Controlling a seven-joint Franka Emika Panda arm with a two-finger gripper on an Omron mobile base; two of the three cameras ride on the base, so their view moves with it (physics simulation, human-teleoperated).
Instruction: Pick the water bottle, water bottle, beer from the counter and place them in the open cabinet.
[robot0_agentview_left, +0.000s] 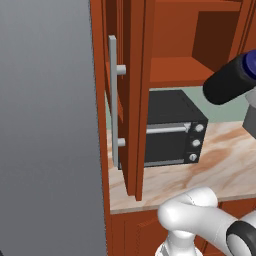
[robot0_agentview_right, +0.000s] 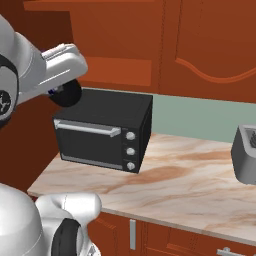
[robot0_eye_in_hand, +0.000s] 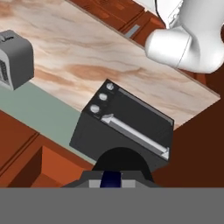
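A stout black water bottle (robot0_agentview_left: 226, 83) with a dark blue lid (robot0_agentview_left: 248, 62) hangs tilted on its side in the air. It is just in front of the open cabinet's lower shelf (robot0_agentview_left: 175, 70) and above the black oven. My gripper (robot0_agentview_left: 249, 97) is shut on its lid end. The right base view shows the bottle's round black base (robot0_agentview_right: 65, 93) under the white hand. In the hand view the bottle (robot0_eye_in_hand: 120, 162) rises between my fingertips. The beige marble counter (robot0_agentview_right: 190, 185) lies below. The beer is out of view.
A black toaster oven (robot0_agentview_left: 172, 130) stands on the counter under the cabinet. The cabinet door (robot0_agentview_left: 132, 100), with its grey bar handle (robot0_agentview_left: 114, 100), stands open at the left. A grey toaster (robot0_agentview_right: 245, 155) sits at the right. A grey wall (robot0_agentview_left: 47, 125) fills the left.
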